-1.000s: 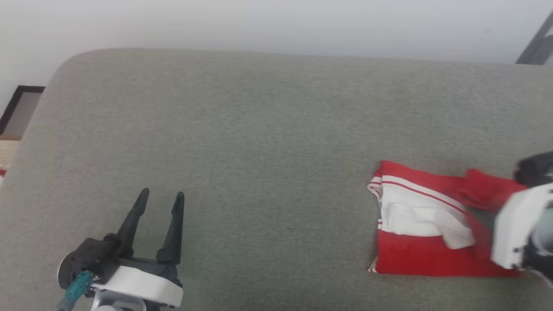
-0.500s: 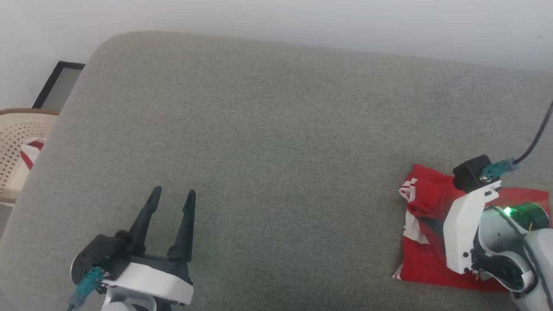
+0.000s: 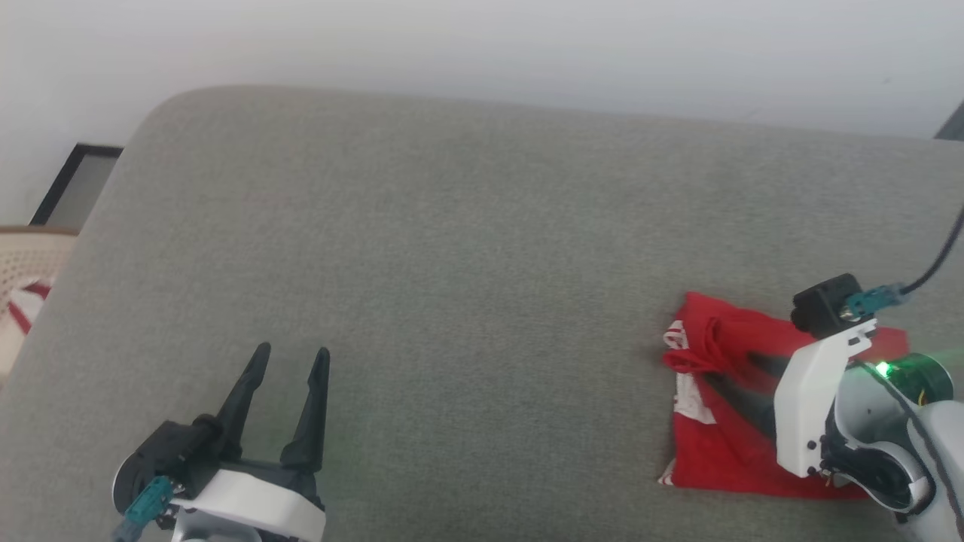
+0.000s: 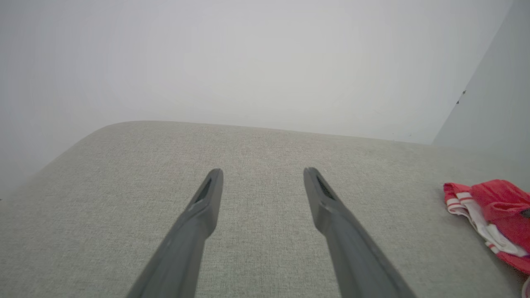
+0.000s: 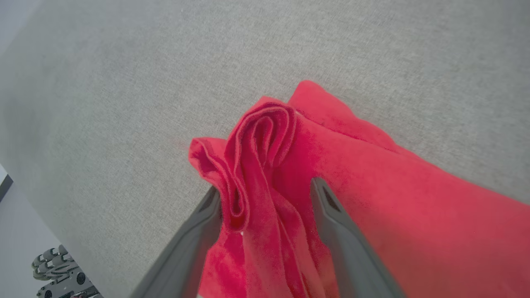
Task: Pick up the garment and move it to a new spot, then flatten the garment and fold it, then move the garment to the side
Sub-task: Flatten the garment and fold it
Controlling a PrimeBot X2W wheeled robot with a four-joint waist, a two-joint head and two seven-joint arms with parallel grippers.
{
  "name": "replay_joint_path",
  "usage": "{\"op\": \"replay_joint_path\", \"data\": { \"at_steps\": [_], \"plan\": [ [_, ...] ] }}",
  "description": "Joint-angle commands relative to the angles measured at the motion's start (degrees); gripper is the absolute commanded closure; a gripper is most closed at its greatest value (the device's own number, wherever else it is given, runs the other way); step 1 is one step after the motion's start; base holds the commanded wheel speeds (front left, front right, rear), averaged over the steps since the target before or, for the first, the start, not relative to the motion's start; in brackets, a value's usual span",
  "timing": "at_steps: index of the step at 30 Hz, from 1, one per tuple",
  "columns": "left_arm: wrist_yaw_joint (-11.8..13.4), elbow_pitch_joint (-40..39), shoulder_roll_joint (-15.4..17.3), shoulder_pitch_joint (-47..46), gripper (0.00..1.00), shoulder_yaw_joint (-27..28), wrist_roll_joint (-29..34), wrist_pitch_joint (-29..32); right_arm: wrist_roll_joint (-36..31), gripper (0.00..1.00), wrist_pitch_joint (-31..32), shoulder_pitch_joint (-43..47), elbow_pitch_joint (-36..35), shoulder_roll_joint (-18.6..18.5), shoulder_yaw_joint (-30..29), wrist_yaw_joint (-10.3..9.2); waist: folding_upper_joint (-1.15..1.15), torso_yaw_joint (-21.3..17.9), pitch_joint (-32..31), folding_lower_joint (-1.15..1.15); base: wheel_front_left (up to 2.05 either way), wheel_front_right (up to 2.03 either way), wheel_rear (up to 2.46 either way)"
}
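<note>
The garment [image 3: 715,452] lies folded near the right end of the grey cushion, bright red with a strip of white striped trim [image 3: 685,395] at its left edge. A bunched ridge of red fabric [image 5: 256,145] stands up from its top layer. My right gripper [image 3: 742,376] hovers low over it, open. In the right wrist view the gripper [image 5: 265,188] has that ridge lying loose between its spread fingers, against the left one. My left gripper [image 3: 291,354] is open and empty over bare cushion at the lower left, far from the garment [image 4: 492,207].
The grey cushion [image 3: 452,263] has a rounded far-left corner and a white wall behind it. Beyond its left edge stand a pale wicker basket [image 3: 22,263] with red-and-white cloth in it and a dark-framed panel [image 3: 71,184]. A black cable [image 3: 938,260] runs off the right wrist.
The right gripper has opened over the garment, leaving a bunched red fold where the white sleeve showed a second ago. The head camera has shifted. The left gripper has stayed put.
</note>
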Motion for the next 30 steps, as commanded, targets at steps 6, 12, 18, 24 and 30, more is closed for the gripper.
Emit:
{"op": "replay_joint_path", "data": {
  "at_steps": [6, 12, 18, 24, 30],
  "plan": [
    [-0.1, 1.1, 0.9, 1.9, 0.0, 0.3, -0.2, -0.2, 2.6, 0.0, -5.8, 0.9, 1.4, -1.0, 0.2, 0.0, 0.0, -3.3, -3.4, 0.0, 0.0, 0.0, 0.0],
    [-0.1, 2.8, 1.7, 3.4, 0.0, 0.7, -1.1, -0.2, 4.5, 0.0, -18.2, 1.8, 6.2, -2.0, 1.4, 0.0, 0.0, -6.4, -6.3, 0.0, 0.0, 0.0, 0.0],
    [-0.1, 3.8, 1.6, 5.3, 0.0, 2.2, -1.7, -0.2, 3.6, 0.0, -31.8, 0.6, 11.2, -1.1, 1.5, 0.01, 0.0, -8.9, -8.2, 0.0, 0.0, 0.0, 0.0],
    [-0.1, 3.9, 1.0, 6.9, 0.0, 4.4, -1.7, -0.2, 1.4, 0.0, -43.5, 0.5, 15.0, 0.2, 1.9, 0.01, 0.0, -10.1, -9.2, 0.0, 0.0, 0.0, 0.0],
    [-0.1, 2.1, 0.9, 9.3, 0.0, 6.5, -1.5, -0.2, -3.6, 0.0, -48.3, 2.5, 16.2, 1.0, -0.2, 0.0, 0.0, -10.4, -9.7, 0.0, 0.0, 0.0, 0.0]
  ]
}}
